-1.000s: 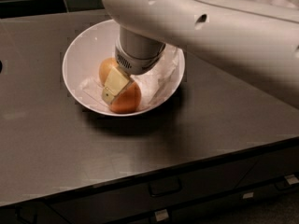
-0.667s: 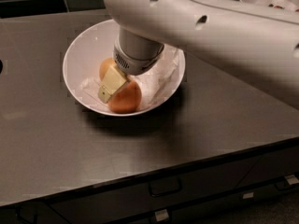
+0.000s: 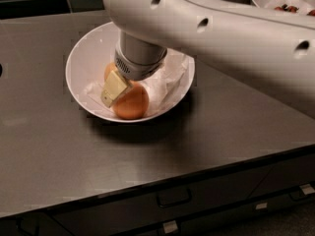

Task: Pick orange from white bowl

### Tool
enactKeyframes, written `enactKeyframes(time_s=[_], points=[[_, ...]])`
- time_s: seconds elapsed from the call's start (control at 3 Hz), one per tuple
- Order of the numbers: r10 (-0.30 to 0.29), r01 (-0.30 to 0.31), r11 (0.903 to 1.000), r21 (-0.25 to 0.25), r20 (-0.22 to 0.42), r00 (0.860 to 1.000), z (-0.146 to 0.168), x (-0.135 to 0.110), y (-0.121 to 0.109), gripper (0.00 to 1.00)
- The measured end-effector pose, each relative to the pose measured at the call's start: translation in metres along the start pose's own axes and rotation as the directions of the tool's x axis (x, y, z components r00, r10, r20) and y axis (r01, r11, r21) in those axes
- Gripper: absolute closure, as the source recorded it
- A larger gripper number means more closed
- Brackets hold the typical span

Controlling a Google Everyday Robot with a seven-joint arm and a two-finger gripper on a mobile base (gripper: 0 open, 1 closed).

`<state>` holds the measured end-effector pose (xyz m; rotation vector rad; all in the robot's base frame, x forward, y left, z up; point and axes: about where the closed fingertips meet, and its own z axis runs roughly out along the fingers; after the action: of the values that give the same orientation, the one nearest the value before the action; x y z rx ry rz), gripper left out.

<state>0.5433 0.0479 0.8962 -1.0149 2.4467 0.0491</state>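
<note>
The white bowl [image 3: 78,65] sits on the dark countertop, left of centre, lined with crumpled white paper [image 3: 170,77]. The orange [image 3: 132,103] lies in the front part of the bowl. A second round fruit [image 3: 109,71] lies behind it, mostly hidden by the arm. My gripper [image 3: 114,88] reaches down into the bowl from the upper right. It is low against the left top side of the orange. The far side of the gripper is hidden by the wrist and the orange.
The large white arm [image 3: 221,38] crosses the upper right of the view. Another white bowl with red fruit pieces [image 3: 275,1] stands at the far right back. The counter's front edge [image 3: 162,186] runs above drawers with handles.
The visible pale part of my gripper has shifted slightly to the left over the orange. The orange and the bowl have not moved.
</note>
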Motion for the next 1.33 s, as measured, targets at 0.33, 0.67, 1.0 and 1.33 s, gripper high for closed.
enactKeyframes(time_s=[0.33, 0.67, 1.0, 1.33], points=[[0.014, -0.014, 0.9998, 0.013, -0.006, 1.0, 0.0015, -0.0005, 0.0031, 0.15], [0.029, -0.029, 0.9992, 0.028, -0.016, 0.999, 0.0044, 0.0004, 0.0066, 0.19], [0.036, -0.035, 0.9987, 0.038, -0.024, 0.999, 0.0069, 0.0014, 0.0099, 0.22], [0.035, -0.035, 0.9987, 0.037, -0.026, 0.999, 0.0074, 0.0016, 0.0105, 0.23]])
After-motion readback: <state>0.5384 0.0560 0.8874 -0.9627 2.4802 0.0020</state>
